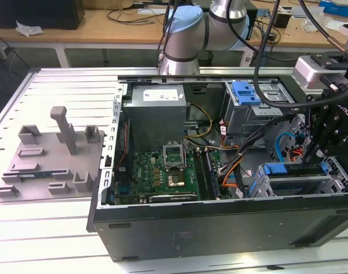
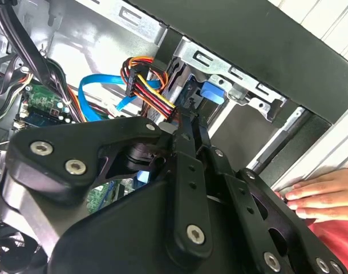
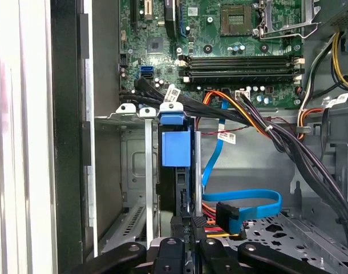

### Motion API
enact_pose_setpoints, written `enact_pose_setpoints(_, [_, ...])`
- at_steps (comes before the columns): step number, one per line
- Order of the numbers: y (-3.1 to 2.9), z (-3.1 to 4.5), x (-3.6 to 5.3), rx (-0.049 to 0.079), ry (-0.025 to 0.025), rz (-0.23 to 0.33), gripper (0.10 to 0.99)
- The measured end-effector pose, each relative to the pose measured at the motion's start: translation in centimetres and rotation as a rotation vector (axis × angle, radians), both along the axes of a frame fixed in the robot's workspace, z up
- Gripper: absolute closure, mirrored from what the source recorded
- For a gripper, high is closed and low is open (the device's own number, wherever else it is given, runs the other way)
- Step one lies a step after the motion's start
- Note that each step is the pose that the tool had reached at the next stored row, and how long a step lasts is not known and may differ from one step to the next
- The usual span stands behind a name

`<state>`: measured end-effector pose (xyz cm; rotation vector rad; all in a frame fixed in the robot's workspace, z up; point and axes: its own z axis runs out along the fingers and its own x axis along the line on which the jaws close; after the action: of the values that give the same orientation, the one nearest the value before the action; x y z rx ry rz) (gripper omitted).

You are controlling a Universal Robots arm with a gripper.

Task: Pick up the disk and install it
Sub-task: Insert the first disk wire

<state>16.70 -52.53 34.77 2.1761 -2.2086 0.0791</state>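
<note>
The disk [image 3: 175, 147] stands edge-on in a slot of the lower drive cage [image 3: 124, 111], its blue front facing the motherboard. In the exterior view the disk [image 1: 292, 169] is a blue-fronted slab lying in that cage at the case's right. My gripper [image 3: 187, 228] is at the disk's rear end, its black fingers [image 3: 169, 246] close on either side of the slab. In the second wrist view the gripper [image 2: 188, 117] reaches to the cage, with the disk's blue tab [image 2: 211, 93] just beyond. The arm's black wrist [image 1: 332, 123] hangs over the cage.
Blue SATA cable [image 3: 251, 201] and a red-yellow power plug [image 3: 211, 224] lie beside the disk. Black cable bundles [image 3: 288, 145] cross towards the motherboard [image 3: 219, 34]. A blue bracket [image 1: 245, 91] tops the upper cage. A person's hand [image 2: 319, 194] rests on the table edge. A grey fixture [image 1: 54, 154] sits at the exterior view's left.
</note>
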Motion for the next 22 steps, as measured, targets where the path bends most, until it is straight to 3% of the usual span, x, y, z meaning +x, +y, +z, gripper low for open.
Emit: enact_pose_setpoints(22, [0.18,-0.09,0.01,0.0,0.0,0.0,0.918])
